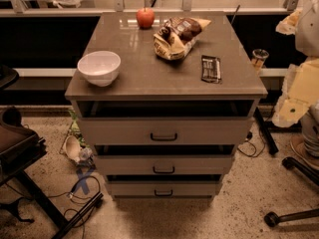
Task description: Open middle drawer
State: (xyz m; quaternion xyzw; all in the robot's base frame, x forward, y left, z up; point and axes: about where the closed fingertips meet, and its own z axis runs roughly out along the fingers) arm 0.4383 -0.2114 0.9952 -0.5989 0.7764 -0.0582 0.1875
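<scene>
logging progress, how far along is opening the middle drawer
Done: nothing visible; the middle drawer looks shut, no inside showing. In hand: the gripper sits at the right edge, clear of the drawer's handle. Left: reach the handle, grasp, pull.

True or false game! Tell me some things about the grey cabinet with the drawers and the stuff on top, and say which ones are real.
1. A round white bowl sits near the grey cabinet top's front left corner. True.
2. The red apple lies in the bowl. False: it stands at the back, apart from the bowl.
3. The flat dark wrapped bar lies right of the crumpled snack bag. True.
4. The gripper holds the middle drawer's small dark handle. False: nothing touches it; the gripper is at the right edge of view.
</scene>
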